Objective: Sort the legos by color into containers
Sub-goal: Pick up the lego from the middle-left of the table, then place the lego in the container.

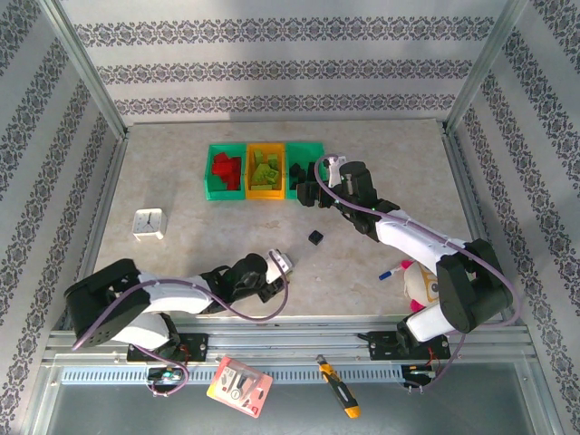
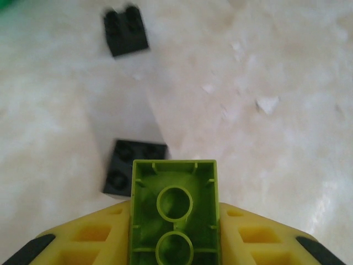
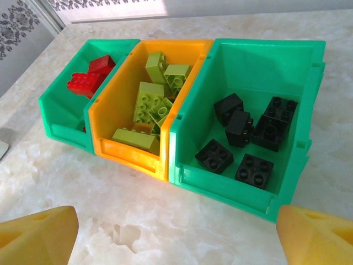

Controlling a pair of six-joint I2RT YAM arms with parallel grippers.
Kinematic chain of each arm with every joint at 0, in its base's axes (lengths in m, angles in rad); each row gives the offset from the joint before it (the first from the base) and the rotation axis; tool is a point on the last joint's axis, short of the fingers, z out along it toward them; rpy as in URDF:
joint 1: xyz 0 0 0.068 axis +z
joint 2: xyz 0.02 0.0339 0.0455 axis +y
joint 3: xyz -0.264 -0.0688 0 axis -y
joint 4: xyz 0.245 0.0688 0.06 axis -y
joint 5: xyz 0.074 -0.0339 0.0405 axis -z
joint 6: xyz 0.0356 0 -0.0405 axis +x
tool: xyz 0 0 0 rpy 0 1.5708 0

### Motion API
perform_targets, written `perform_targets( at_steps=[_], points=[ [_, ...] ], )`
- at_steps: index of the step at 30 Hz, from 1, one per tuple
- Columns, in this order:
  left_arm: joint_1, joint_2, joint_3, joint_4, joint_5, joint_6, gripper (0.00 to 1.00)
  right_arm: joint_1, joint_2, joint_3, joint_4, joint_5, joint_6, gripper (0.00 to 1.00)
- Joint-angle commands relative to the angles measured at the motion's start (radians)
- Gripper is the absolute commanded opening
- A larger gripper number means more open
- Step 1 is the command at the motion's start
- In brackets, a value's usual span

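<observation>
- Pale marble-patterned counter (image 1: 217, 245), closed in by patterned wall panels, carries the row of bins (image 1: 227, 193) at its far middle. All places below are given from that row.
- Step in hand: pick-up of a lime green brick (image 2: 174, 187), well to the near side of the row.
- Left gripper (image 2: 174, 212) is closed on this brick, with one yellow finger against each side. Whether the brick is clear of the counter cannot be told.
- Next move, as judged: lift straight up to avoid the black brick (image 2: 135, 167) lying just beyond the held one, toward the row. Then carry to the orange bin (image 3: 127, 149) and release above it.
- A second black brick (image 2: 126, 32) lies between the first and the row, apart from both.
- Right gripper (image 3: 176, 223) hovers just on the near side of the row, fingers spread wide, holding nothing.
- Left green bin (image 3: 55, 110): red bricks (image 3: 88, 80).
- Orange bin, middle: lime green bricks (image 3: 149, 99), piled.
- Right green bin (image 3: 220, 176): several black bricks (image 3: 253, 170).
- Sorting is judged nearly complete. The loose pieces in view are the held brick and the two black ones.
</observation>
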Motion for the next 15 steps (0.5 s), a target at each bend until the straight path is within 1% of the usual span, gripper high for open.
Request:
perform_targets(
  at_steps=[1, 4, 7, 8, 11, 15],
  points=[
    [0.048, -0.077, 0.026, -0.057, -0.112, -0.073, 0.19, -0.005, -0.028, 0.029, -0.004, -0.03, 0.0, 0.92],
    [0.132, -0.112, 0.083, -0.108, -0.111, -0.087, 0.18, -0.005, -0.034, 0.03, -0.007, -0.034, 0.004, 0.93],
    [0.251, -0.103, 0.155, -0.126, -0.073, -0.102, 0.16, -0.002, -0.028, 0.028, -0.004, -0.037, -0.003, 0.92],
    [0.296, -0.082, 0.191, -0.137, -0.06, -0.111, 0.16, 0.0, -0.021, 0.026, -0.003, -0.037, -0.006, 0.92],
    [0.387, 0.018, 0.31, -0.17, -0.059, -0.099, 0.15, 0.003, -0.011, 0.021, 0.003, -0.035, -0.003, 0.92],
    [0.468, 0.179, 0.495, -0.23, -0.083, -0.125, 0.15, 0.008, -0.014, 0.019, -0.001, -0.03, -0.002, 0.92]
  ],
)
